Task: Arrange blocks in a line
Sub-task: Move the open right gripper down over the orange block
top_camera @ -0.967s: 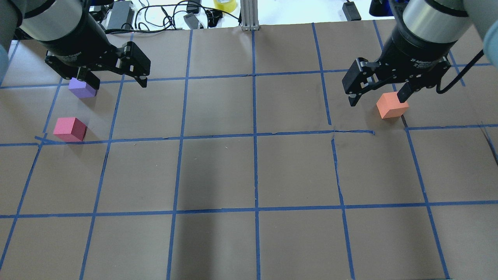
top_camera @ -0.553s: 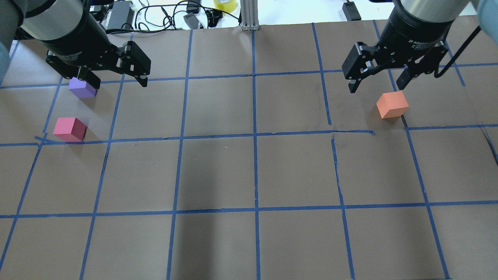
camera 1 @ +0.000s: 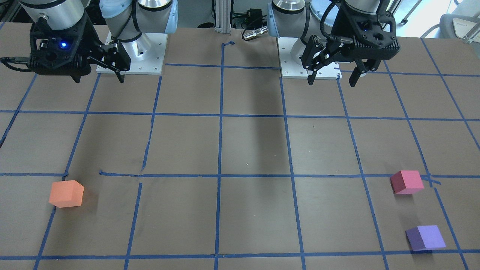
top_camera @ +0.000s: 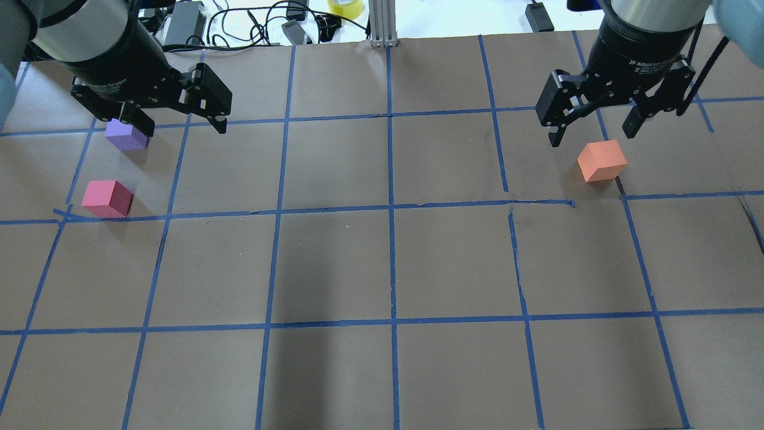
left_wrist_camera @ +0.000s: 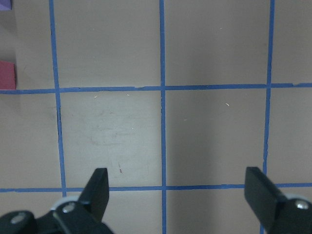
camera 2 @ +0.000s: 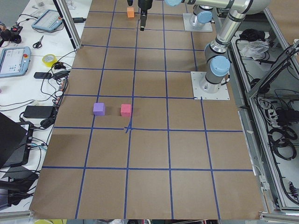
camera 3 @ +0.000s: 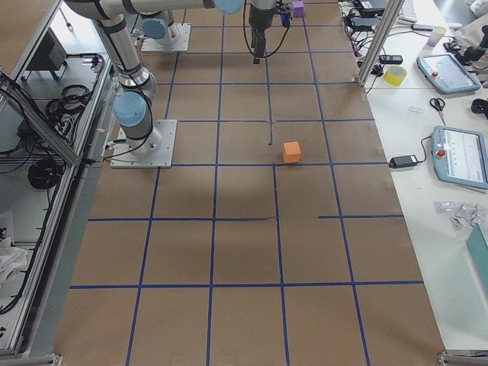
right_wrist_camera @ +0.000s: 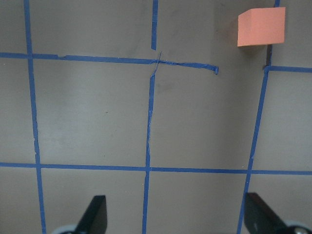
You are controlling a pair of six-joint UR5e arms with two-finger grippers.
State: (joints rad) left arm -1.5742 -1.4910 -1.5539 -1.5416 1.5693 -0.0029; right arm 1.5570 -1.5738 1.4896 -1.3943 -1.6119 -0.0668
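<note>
Gridded surface (top_camera: 382,269) inspected. The left pincer (top_camera: 182,128) and right pincer (top_camera: 592,136) hover spread and empty, evidently poised to pick. Toward the far edge: orange block (top_camera: 601,161) at right; red block (top_camera: 107,198), purple block (top_camera: 126,136) at left — not yet aligned.

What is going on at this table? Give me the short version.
A two-armed robot is meant to line up three blocks, and none is in hand. The left gripper and the right gripper are both open and raised above the table, touching nothing. The purple block and the pinkish red block sit near each other on the robot's left; the orange block sits alone far off on its right. No line is formed yet.
</note>
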